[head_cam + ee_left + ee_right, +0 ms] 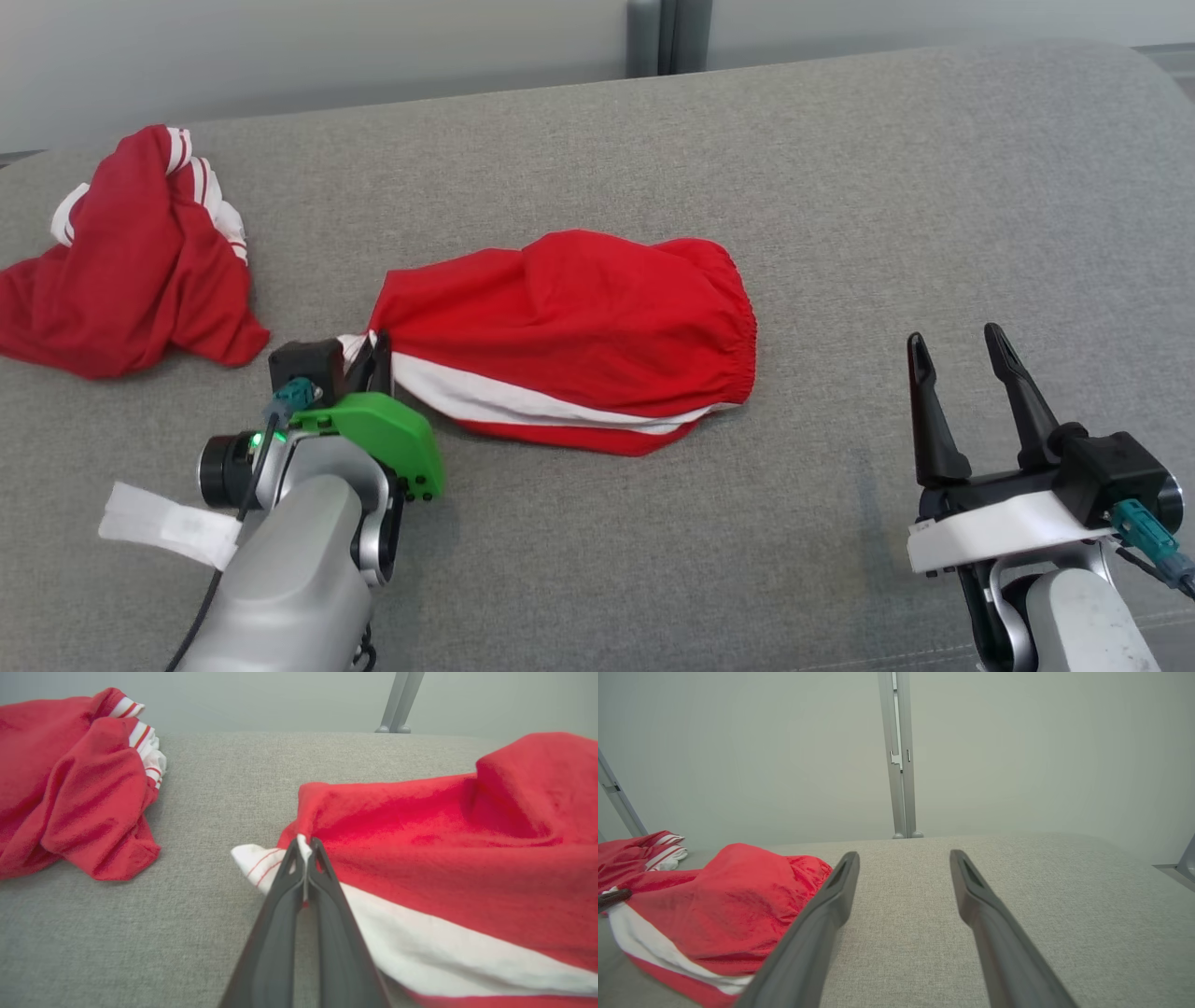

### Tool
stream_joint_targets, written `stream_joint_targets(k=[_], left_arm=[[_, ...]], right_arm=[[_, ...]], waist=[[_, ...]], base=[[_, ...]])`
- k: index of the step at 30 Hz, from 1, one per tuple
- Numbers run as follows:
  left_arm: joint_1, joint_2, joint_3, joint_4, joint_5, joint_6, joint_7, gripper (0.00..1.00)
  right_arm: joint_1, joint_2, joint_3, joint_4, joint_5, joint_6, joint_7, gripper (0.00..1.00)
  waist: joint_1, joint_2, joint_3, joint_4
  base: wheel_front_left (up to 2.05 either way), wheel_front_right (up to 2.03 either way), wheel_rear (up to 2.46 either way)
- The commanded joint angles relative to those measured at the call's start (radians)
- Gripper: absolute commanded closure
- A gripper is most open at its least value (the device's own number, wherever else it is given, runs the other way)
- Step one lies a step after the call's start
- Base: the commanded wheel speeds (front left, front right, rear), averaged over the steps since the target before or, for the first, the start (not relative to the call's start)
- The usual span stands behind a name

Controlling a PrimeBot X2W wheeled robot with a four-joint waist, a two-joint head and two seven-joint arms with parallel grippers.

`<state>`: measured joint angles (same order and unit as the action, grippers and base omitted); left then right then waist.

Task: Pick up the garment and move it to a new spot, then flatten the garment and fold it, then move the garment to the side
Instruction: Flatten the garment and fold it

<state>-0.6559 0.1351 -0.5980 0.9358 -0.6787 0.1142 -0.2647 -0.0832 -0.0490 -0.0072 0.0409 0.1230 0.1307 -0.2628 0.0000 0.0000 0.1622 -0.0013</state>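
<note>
Our left pincer (377,362) is clenched on the white-striped corner of the red garment (579,317), which spreads to that pincer's right on the grey surface (887,187). We count two pincers and two red garments. The second garment (131,271) lies crumpled beyond and left of the left pincer, apart from it. Our right pincer (957,338) stands released, grasping nothing. Bare surface lies between it and the held garment's elastic edge, and ahead to the far edge.
</note>
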Motion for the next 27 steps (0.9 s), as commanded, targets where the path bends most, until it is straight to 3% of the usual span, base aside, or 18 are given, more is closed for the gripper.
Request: stream_joint_targets(k=[1, 6, 12, 13, 14, 15, 21, 27], left_arm=[[0.035, 0.004, 0.01, -0.011, 0.016, 0.013, 0.001, 1.0], [0.113, 0.001, 0.081, -0.061, 0.081, 0.081, 0.001, 1.0], [0.16, -0.015, 0.129, -0.087, 0.143, 0.101, 0.001, 0.98], [0.166, -0.019, 0.132, -0.086, 0.152, 0.1, 0.001, 0.71], [0.177, -0.029, 0.139, -0.078, 0.165, 0.099, 0.001, 0.18], [0.182, -0.035, 0.142, -0.073, 0.168, 0.096, 0.001, 0.0], [0.2, -0.045, 0.174, -0.081, 0.194, 0.086, 0.001, 0.0], [0.256, -0.039, 0.267, -0.208, 0.242, 0.052, 0.001, 0.0]], right_arm=[[0.007, -0.003, 0.005, 0.005, 0.006, 0.0, -0.003, 0.0], [0.004, -0.003, 0.032, 0.043, 0.009, 0.0, -0.003, 0.0], [-0.004, -0.003, 0.051, 0.082, 0.009, 0.0, -0.003, 0.0], [-0.005, -0.003, 0.056, 0.089, 0.009, 0.0, -0.003, 0.0], [-0.007, -0.003, 0.063, 0.102, 0.011, 0.0, -0.003, 0.0], [-0.008, -0.003, 0.065, 0.107, 0.012, 0.0, -0.003, 0.0], [-0.011, -0.003, 0.066, 0.12, 0.018, 0.0, -0.003, 0.0], [-0.002, -0.003, 0.051, 0.106, 0.016, 0.0, -0.003, 0.0]], waist=[[0.0, 0.0, -0.001, 0.017], [0.0, 0.0, -0.001, 0.039], [0.0, 0.0, 0.001, 0.042], [0.0, 0.0, 0.001, 0.041], [0.0, 0.0, -0.001, 0.039], [0.0, 0.0, -0.002, 0.038], [0.0, 0.0, -0.009, 0.036], [0.0, 0.0, -0.027, 0.035]], base=[[0.0, 0.0, 0.0], [0.0, 0.0, 0.0], [0.0, 0.0, 0.0], [0.0, 0.0, 0.0], [0.0, 0.0, 0.0], [0.0, 0.0, 0.0], [0.0, 0.0, 0.0], [0.0, 0.0, 0.0]])
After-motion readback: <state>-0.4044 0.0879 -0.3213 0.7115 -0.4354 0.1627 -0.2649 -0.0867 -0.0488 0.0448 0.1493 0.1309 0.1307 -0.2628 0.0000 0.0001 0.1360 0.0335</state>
